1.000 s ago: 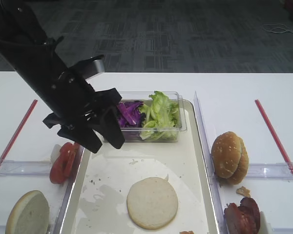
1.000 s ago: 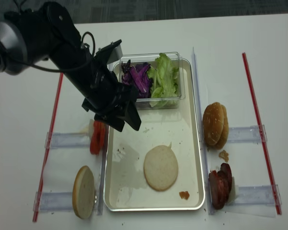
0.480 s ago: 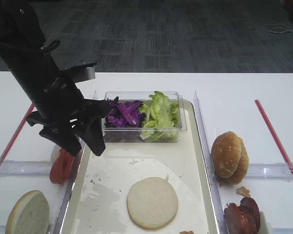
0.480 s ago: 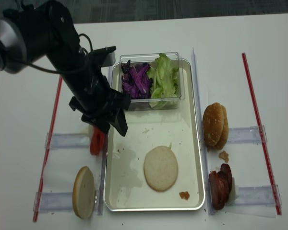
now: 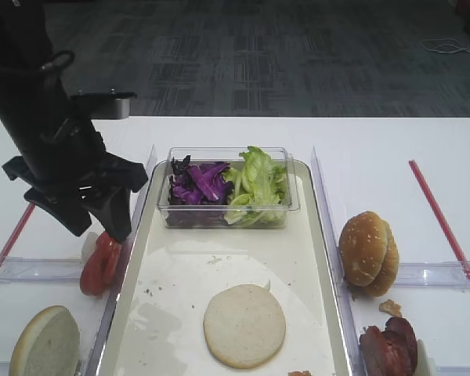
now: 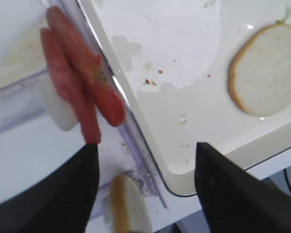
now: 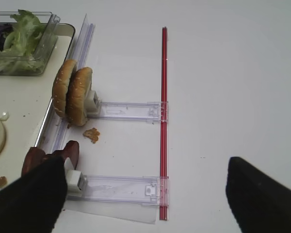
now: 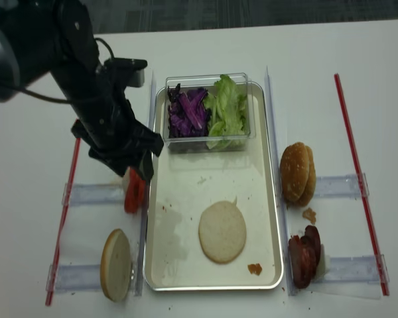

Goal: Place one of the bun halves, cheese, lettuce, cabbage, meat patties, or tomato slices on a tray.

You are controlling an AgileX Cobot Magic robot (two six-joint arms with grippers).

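Observation:
A pale cream bun half (image 5: 244,325) (image 8: 222,232) (image 6: 266,77) lies flat on the cream tray (image 5: 180,282) (image 8: 186,192). My left gripper (image 5: 99,229) (image 8: 132,173) (image 6: 145,194) hangs open and empty just above the red tomato slices (image 5: 100,262) (image 8: 134,192) (image 6: 77,92), left of the tray. A second bun half (image 5: 45,345) (image 6: 128,208) stands on edge below them. Purple cabbage (image 5: 197,182) and green lettuce (image 5: 257,184) fill a clear box. The meat patties (image 5: 390,348) (image 7: 48,155) stand right of the tray. My right gripper (image 7: 145,204) is open over bare table. No cheese is in view.
A sesame bun (image 5: 368,252) (image 7: 72,94) stands on edge right of the tray. Clear plastic holders (image 7: 121,187) and red strips (image 7: 163,121) (image 5: 442,219) lie on the white table at both sides. A brown crumb (image 8: 254,269) lies on the tray's near corner.
My left arm has swung left, from in front of the clear box over the tray to above the tomato slices. Its jaws have stayed open. Nothing else moved.

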